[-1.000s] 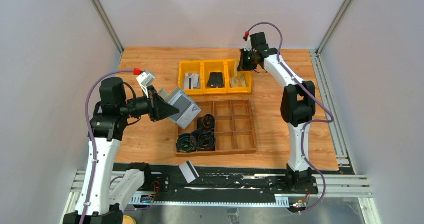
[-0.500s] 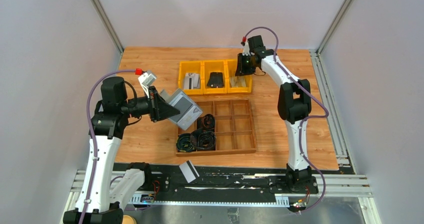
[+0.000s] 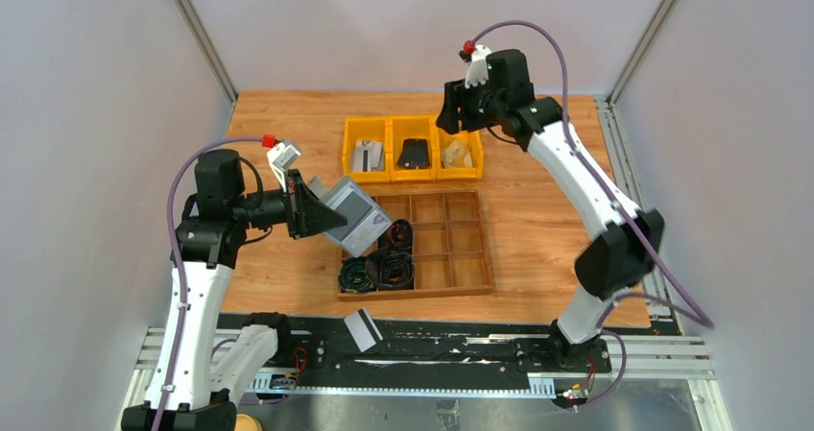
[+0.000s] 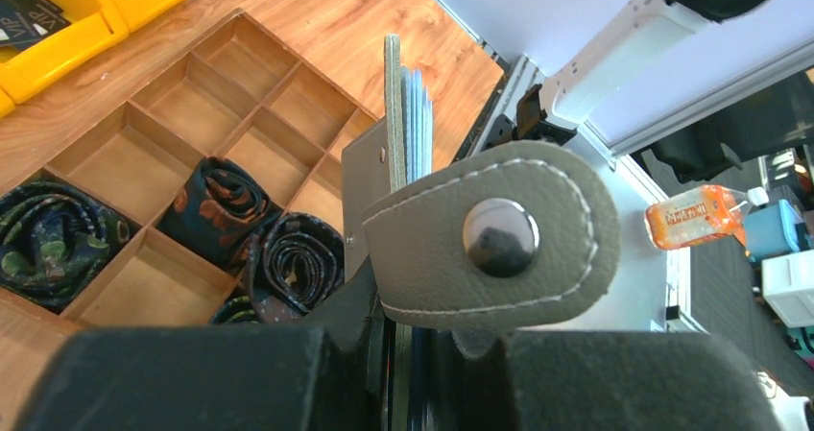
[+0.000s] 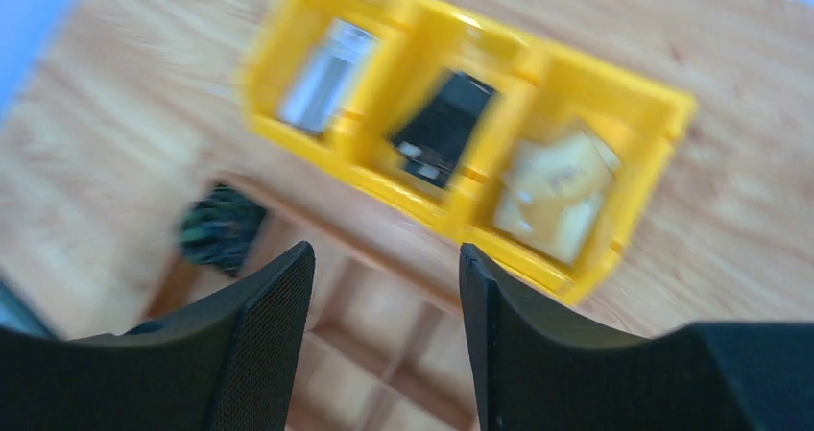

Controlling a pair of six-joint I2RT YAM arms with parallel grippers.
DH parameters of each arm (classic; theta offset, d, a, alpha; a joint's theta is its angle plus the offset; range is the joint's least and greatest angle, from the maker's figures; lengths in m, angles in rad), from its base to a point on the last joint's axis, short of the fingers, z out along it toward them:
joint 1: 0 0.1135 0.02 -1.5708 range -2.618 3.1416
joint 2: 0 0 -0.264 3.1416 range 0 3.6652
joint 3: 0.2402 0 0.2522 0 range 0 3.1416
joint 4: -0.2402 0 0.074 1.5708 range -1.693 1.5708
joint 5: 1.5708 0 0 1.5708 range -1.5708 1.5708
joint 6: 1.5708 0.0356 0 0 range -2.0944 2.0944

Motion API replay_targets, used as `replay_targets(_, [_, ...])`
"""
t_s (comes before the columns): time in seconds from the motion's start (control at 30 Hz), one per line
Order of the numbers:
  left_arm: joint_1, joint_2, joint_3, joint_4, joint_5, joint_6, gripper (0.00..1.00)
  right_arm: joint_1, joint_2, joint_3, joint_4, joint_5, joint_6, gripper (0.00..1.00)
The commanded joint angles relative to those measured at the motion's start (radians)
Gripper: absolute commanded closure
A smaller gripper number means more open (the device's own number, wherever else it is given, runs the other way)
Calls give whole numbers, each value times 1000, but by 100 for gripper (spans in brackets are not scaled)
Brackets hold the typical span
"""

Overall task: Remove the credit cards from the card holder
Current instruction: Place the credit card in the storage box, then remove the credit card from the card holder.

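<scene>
My left gripper (image 3: 331, 217) is shut on the grey card holder (image 3: 359, 214), holding it tilted in the air over the wooden tray's left corner. Up close its snap flap (image 4: 490, 234) hangs open, and several credit cards (image 4: 415, 114) stand edge-on in it above the left gripper (image 4: 422, 373). My right gripper (image 3: 459, 114) hovers open and empty above the yellow bins, and in its own view it (image 5: 384, 251) holds nothing. A silvery card (image 3: 368, 155) lies in the left bin and a pale yellowish card (image 5: 557, 191) in the right bin. A striped card (image 3: 363, 328) rests on the near rail.
Three yellow bins (image 3: 393, 173) stand in a row at the back; the middle one holds a black item (image 3: 415, 153). A wooden compartment tray (image 3: 485, 249) sits mid-table with dark rolled coils (image 3: 379, 263) in its left cells.
My right gripper has opened and risen from the right yellow bin, the arm swinging up and out. The left arm with the card holder has hardly moved.
</scene>
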Motion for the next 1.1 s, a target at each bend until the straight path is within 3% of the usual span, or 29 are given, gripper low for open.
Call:
replay_targets(0.0, [2,-20,-7,5,53,-7,96,95,-171,-92,64,-174,-28,37])
replay_targets(0.13, [-1,-17,-10,5,78,-3,97,191,-287,-217,211,-502,27,24])
replay_targets(0.23, [0,-24,-10,4,102,-7,97,278,-331,-243,252,-670,13,21])
replay_targets(0.5, [-1,-70,-23,4,153,-12,98,472,-276,-148,16,-714,-188,21])
replay_targets(0.63, [0,-75,-29,5,165,-19,98,524,-245,-117,0,-728,-197,38])
replay_targets(0.77, [0,-84,-24,5,176,-24,98,532,-220,-91,41,-742,-145,70])
replay_targets(0.9, [0,-85,-19,5,183,-30,97,532,-225,-141,190,-781,-11,82])
replay_targets(0.97, [0,-85,-18,5,182,-33,94,532,-234,-172,268,-800,40,93])
replay_targets(1.0, [0,-85,-15,5,179,-35,86,530,-241,-186,296,-794,62,99])
replay_targets(1.07, [0,-86,-9,2,160,-35,51,519,-260,-223,369,-767,120,100])
